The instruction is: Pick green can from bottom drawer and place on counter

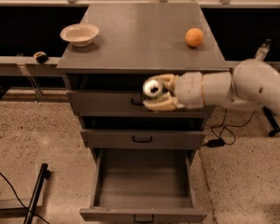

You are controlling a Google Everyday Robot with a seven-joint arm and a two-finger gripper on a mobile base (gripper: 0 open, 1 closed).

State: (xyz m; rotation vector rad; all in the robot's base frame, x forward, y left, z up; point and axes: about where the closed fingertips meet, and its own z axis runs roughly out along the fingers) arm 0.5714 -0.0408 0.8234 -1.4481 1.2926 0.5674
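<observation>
My gripper is shut on the green can. I see the can's shiny silver top facing the camera, and the cream fingers hide its sides. The gripper holds the can in front of the top drawer, just below the counter's front edge. The bottom drawer is pulled out below, and its inside looks empty. The counter is the flat grey top of the cabinet.
A cream bowl sits at the counter's left edge. An orange sits at its right. The middle drawer is shut. A small clear bottle stands on the ledge at the right. A black pole lies on the floor at the left.
</observation>
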